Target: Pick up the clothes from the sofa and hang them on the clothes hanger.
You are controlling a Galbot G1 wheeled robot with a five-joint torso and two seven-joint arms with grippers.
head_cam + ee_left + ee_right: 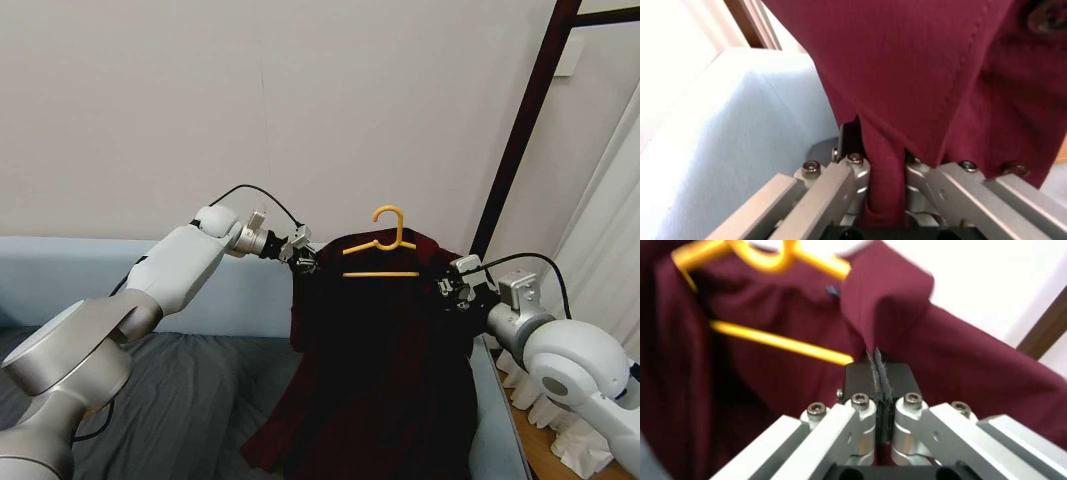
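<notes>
carrying step: the left hand is clamped on the maroon shirt at its 10 o'clock shoulder. the yellow hanger sits in the collar at 12. the right hand pinches a fold at 2. the shirt hangs over the grey sofa. next, i judge, the hook must reach the dark rack at 1 o'clock.

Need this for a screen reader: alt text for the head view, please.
The left tool and right tool hold a dark red garment up by its shoulders, a yellow hanger at its collar, above a sofa.
</notes>
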